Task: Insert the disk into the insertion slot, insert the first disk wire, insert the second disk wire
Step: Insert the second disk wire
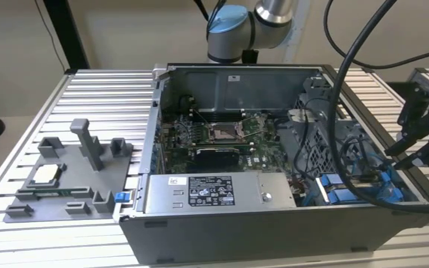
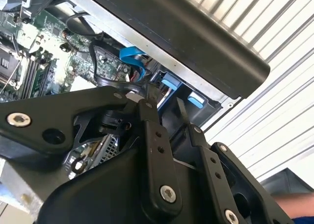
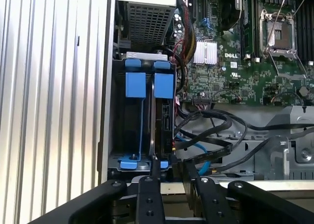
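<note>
The disk (image 3: 165, 118) stands on edge in the insertion slot (image 3: 122, 131), with its blue carrier tab (image 3: 164, 85) at the far end. A black wire (image 3: 216, 146) and a blue wire (image 3: 202, 155) run to the disk's near end. Whether either is plugged in I cannot tell. My gripper (image 3: 171, 171) hovers open just over that near end, one finger (image 3: 154, 172) above the disk's edge, with nothing seen between the fingers. In the exterior view the gripper (image 1: 393, 158) hangs over the case's right side, above the blue bay (image 1: 348, 192). In the second wrist view the gripper (image 2: 164, 107) hangs near the blue wire (image 2: 132, 57).
The open computer case (image 1: 274, 234) lies on a slatted metal table (image 1: 95, 95). A grey labelled power-supply box (image 1: 210, 192) sits at the front. The motherboard (image 1: 222, 137) fills the middle. Thick black cables (image 1: 348, 67) hang over the case. A grey fixture (image 1: 65, 178) stands on the exterior view's left.
</note>
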Controlling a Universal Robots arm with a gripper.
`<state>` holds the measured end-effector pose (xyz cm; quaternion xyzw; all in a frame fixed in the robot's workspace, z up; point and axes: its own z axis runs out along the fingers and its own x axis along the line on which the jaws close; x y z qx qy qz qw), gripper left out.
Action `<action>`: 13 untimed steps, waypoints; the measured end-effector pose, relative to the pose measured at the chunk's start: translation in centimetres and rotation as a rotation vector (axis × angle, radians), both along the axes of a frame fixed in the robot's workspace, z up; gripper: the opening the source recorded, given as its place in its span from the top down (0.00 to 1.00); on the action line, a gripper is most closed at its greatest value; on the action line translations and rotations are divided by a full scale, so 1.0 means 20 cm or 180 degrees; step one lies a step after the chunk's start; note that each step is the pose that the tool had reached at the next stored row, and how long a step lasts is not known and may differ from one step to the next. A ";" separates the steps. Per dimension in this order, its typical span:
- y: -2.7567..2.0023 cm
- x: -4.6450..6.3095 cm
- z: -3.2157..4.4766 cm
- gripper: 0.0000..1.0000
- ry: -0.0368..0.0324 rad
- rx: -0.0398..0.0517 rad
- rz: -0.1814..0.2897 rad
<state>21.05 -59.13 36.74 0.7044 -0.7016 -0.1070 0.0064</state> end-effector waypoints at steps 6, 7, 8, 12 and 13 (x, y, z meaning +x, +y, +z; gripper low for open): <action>0.000 0.00 -0.002 0.00 0.0000 0.0001 0.0000; 0.000 0.00 -0.006 0.00 0.0000 0.0004 0.0000; 0.000 0.00 -0.010 0.00 0.0000 0.0010 0.0000; -0.001 0.00 -0.029 0.00 0.0000 0.0054 0.0000; -0.002 0.00 -0.031 0.00 0.0000 0.0079 0.0000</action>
